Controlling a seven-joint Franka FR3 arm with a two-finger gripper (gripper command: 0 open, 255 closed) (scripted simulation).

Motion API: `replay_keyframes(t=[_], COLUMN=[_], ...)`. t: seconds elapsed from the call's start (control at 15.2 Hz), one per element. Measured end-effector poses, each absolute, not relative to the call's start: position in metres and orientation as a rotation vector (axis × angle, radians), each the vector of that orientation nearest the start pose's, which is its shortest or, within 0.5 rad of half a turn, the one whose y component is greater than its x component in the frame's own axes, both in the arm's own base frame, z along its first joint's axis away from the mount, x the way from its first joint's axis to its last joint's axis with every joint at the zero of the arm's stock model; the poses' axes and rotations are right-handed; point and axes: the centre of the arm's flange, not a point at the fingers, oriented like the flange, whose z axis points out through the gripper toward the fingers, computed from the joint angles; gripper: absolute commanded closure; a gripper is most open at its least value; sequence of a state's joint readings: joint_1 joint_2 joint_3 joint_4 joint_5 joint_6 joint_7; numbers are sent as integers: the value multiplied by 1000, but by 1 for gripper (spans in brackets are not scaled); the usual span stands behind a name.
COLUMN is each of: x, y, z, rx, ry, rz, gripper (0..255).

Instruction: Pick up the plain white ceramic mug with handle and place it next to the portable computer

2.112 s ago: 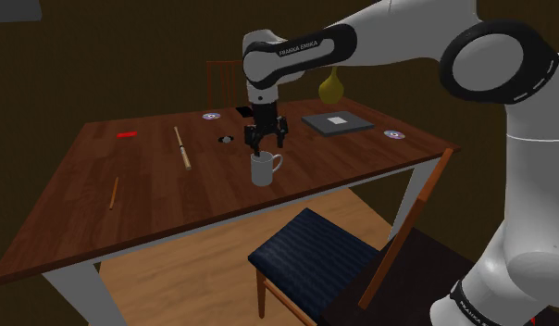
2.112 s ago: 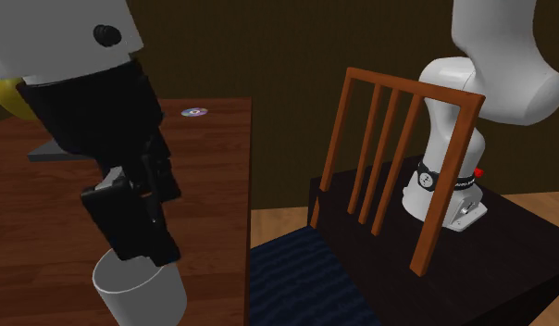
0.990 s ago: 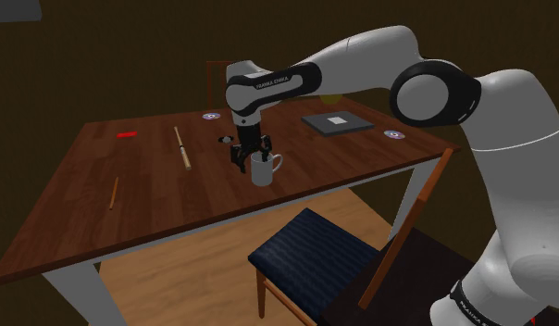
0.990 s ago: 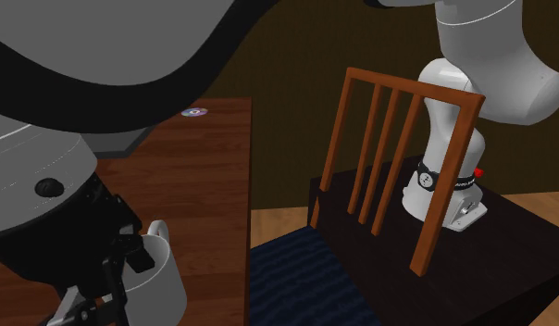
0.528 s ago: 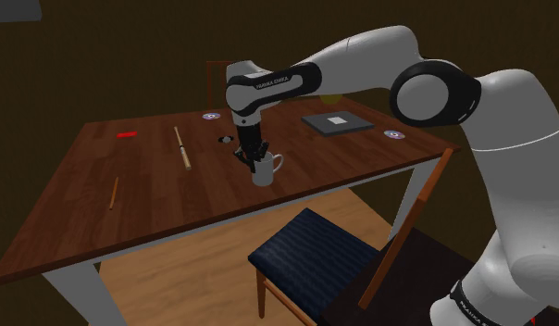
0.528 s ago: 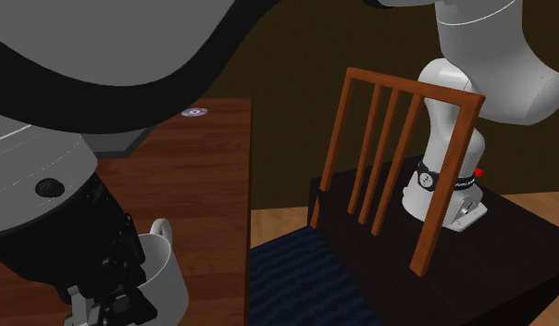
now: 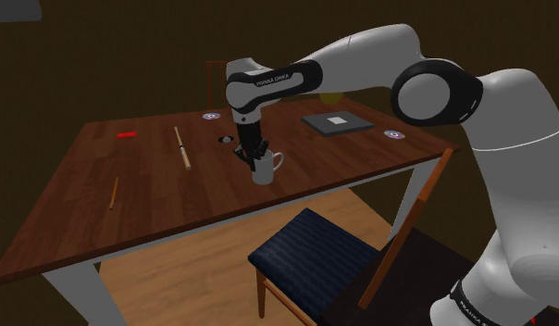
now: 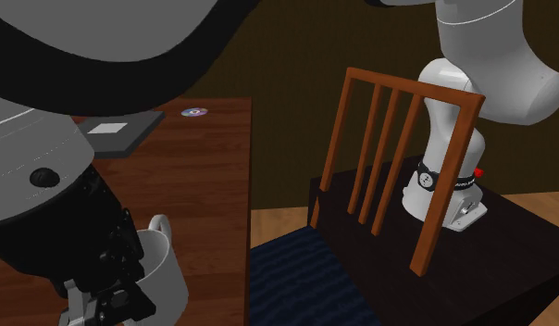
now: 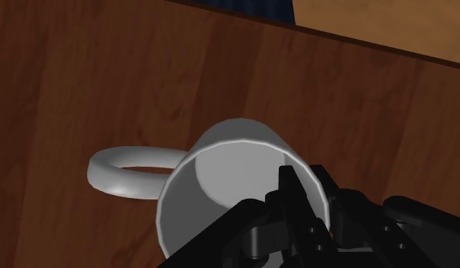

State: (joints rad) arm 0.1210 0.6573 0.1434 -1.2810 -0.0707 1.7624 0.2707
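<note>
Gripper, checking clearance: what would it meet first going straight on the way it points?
The mug: the gripper sits at its rim, pointing down, so the mug's floor probably comes first, table beneath.

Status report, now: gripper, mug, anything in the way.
Gripper clamped on mug at its rim, one finger inside. Mug upright on table, not lifted. Laptop toward shoulder view's upper right; nothing seen between them.

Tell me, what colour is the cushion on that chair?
Dark navy blue with fine stripes; the chair seat shows best in the shoulder view.
</note>
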Motion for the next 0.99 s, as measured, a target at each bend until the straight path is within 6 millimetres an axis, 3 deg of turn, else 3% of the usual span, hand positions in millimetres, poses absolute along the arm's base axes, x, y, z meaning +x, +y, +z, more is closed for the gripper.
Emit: replay_keyframes(t=[0.99], x=[697], y=[159], z=[431], rx=[-3154], ry=[14], rz=[267], gripper=[255])
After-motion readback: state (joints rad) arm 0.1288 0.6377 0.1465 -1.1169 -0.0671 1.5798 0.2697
